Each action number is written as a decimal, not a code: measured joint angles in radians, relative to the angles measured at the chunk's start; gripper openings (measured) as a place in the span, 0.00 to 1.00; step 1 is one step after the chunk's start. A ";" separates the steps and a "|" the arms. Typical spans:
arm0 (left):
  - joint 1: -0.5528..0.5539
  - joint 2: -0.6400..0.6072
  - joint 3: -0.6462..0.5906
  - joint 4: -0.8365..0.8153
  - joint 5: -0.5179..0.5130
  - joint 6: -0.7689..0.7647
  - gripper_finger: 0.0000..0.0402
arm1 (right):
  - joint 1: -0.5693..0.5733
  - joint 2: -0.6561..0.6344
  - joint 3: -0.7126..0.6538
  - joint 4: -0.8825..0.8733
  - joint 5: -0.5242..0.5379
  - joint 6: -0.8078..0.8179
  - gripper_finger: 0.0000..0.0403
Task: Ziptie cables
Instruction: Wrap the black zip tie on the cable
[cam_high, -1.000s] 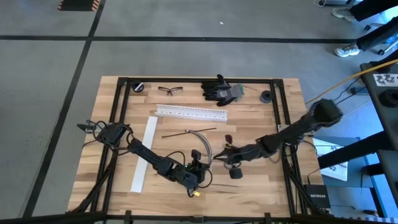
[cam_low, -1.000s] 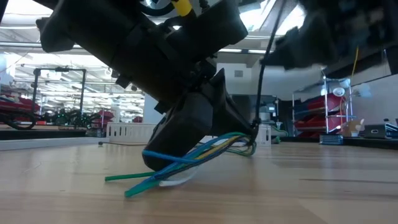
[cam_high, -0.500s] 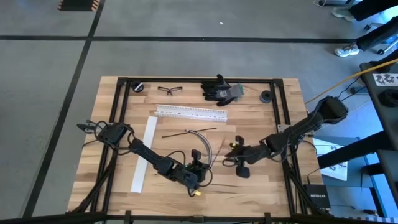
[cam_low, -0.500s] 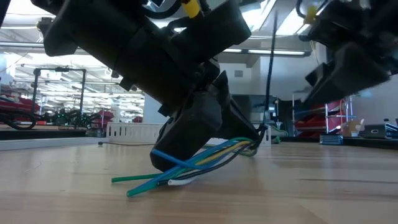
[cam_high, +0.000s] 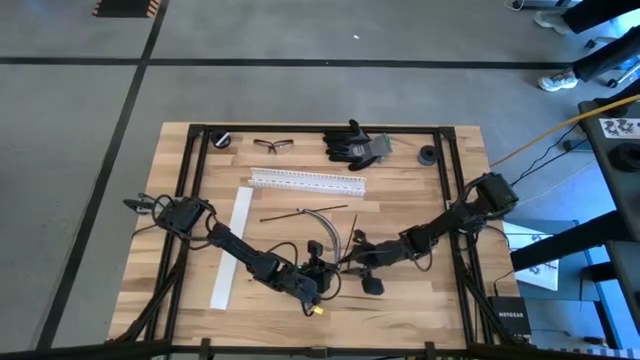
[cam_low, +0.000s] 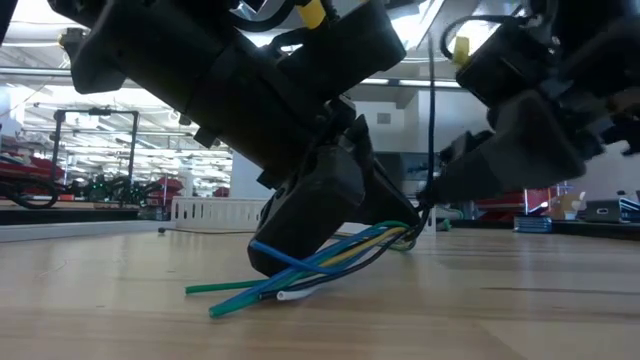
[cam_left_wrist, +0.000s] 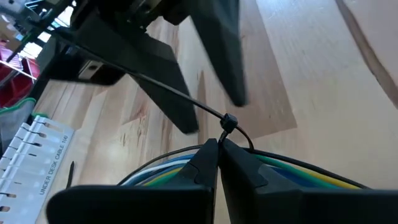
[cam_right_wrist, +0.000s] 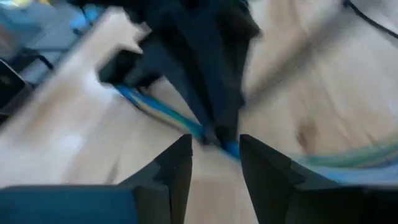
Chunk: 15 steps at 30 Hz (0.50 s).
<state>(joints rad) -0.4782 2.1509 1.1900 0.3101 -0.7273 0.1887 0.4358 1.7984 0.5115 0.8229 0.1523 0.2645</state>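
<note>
On the left of the table a long flat white strip (cam_high: 232, 246) lies unused, with a white slotted plastic rail (cam_high: 307, 181) farther back and a few thin dark strands (cam_high: 303, 211) lying loose near it; whether these are further ties or wires cannot be told. Near the front middle of the table the left gripper (cam_left_wrist: 217, 148) is closed on the cables (cam_low: 330, 262), a bundle of blue, green, yellow and white insulated wires whose free ends rest on the wood while the gripped part is raised slightly. A thin black plastic zip tie (cam_left_wrist: 227, 121) is looped around the bundle just beyond the fingertips, and its tail runs off towards the right arm. The right gripper (cam_right_wrist: 214, 146) is held just beside the left one with its fingers parted and nothing clamped between them, and a blue wire is seen directly ahead of the gap. The tightening step is judged unfinished. If the fingers are closed here, a wire could be seized instead of the tail, and the bundle would be dragged out of the left grip. The loop appears loose, so it could be slid along or off the wires by a sideways pull. Since the two grippers stand so close together, a collision could also be caused by a small error in approach.
</note>
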 joint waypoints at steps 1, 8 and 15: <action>0.000 0.000 0.000 0.002 0.000 0.000 0.00 | 0.000 0.004 0.001 0.012 -0.017 -0.009 0.28; 0.000 0.000 0.000 0.005 0.001 0.004 0.00 | -0.004 0.007 0.008 0.007 -0.038 -0.116 0.08; 0.006 0.000 0.000 0.008 0.000 -0.023 0.00 | 0.086 0.007 0.038 -0.027 0.297 -0.323 0.00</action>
<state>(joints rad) -0.4725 2.1509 1.1900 0.3180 -0.7275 0.1655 0.5222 1.8050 0.5498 0.7960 0.4494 -0.0580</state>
